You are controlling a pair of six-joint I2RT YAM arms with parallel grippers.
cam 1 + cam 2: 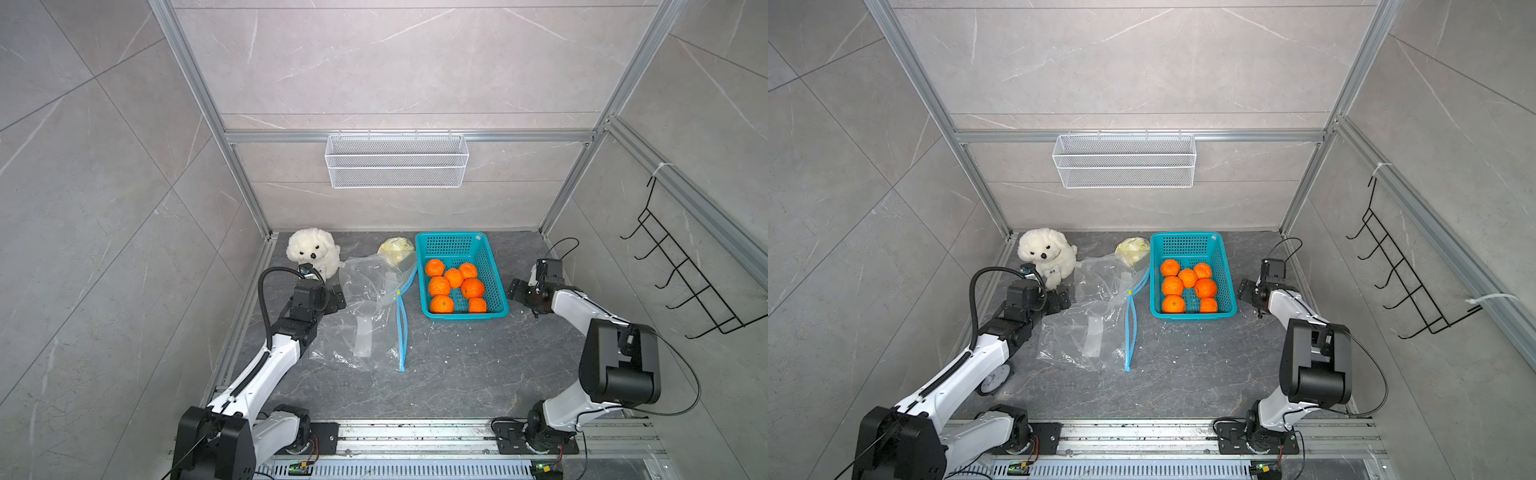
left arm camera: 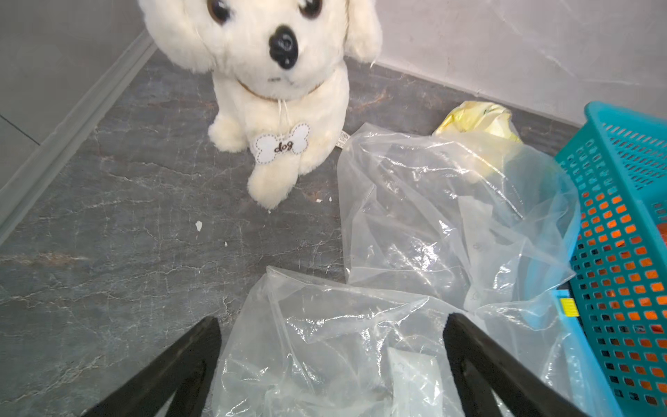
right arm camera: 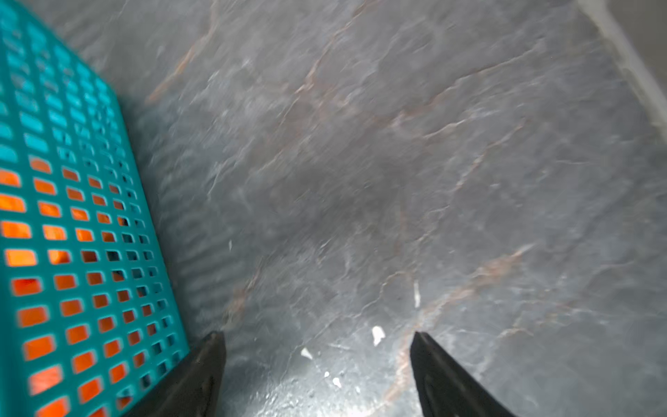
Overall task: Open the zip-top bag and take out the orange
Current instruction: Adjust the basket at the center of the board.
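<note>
**Zip-top bag** (image 1: 361,332)
- Handling: thin clear film, near weightless, limp and slick. I judge it will slide and crumple on the table rather than resist a pull.
- Best hold: probably the blue zip strip (image 1: 401,357), the only stiff part, or the small yellow slider (image 1: 399,292) at its far end. A pinch of loose film would serve to pin it.
- Looks: wrinkled and glossy, lying flat on the dark stone table (image 1: 457,374), zip edge toward the basket.
- The two blue tracks stand slightly apart in both top views, so the mouth reads as unzipped.
- No orange shows through the film. It looks empty.
- A second clear bag (image 1: 370,278) lies just behind it, puffed up and overlapping.

**Oranges** (image 1: 453,279)
- Seven, all in the teal basket (image 1: 465,314), just right of the bags.
- Likely firm, with dimpled skin. Probably roll if nudged, and want a wide grip across the middle.

**Left gripper** (image 2: 330,321)
- Jaws spread wide, nothing held, well above the near bag's corner.
- It does not touch the film.

**Right gripper** (image 3: 319,335)
- Jaws well apart and empty, over bare table just beside the basket's outer wall.
- Its wrist view is blurred.

**Beyond**
- White plush dog (image 1: 313,251) in the back left corner.
- Crumpled pale yellow thing (image 1: 397,248) behind the second bag.
</note>
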